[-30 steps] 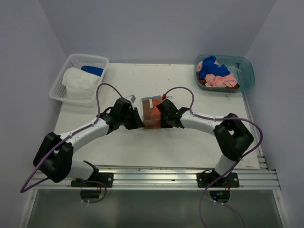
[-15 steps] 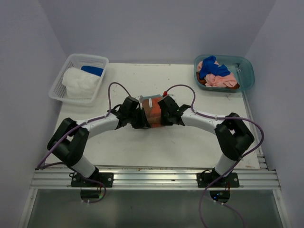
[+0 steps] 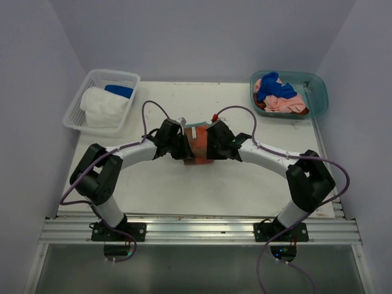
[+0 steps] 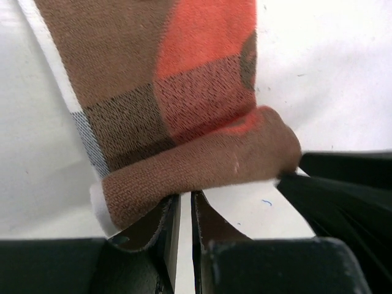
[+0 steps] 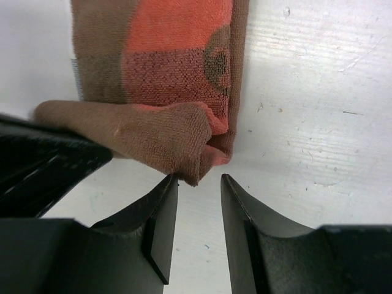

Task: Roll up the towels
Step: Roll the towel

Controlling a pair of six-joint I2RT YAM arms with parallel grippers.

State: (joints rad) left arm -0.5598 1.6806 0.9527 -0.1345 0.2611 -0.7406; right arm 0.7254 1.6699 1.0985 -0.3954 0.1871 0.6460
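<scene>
A brown and orange checked towel lies at the middle of the table, its near edge turned over into a short roll. My left gripper is at the roll's left end. In the left wrist view its jaws are almost together, with a thin slit of table between them and the tips tucked under the roll. My right gripper is at the roll's right end. There its jaws stand open, and the roll's corner hangs just ahead of the tips, held by neither.
A white mesh basket at the back left holds a white towel and a blue one. A teal tub at the back right holds pink and blue towels.
The left gripper moved a little closer to the right one. The right gripper opened and let go. The left jaws narrowed.
</scene>
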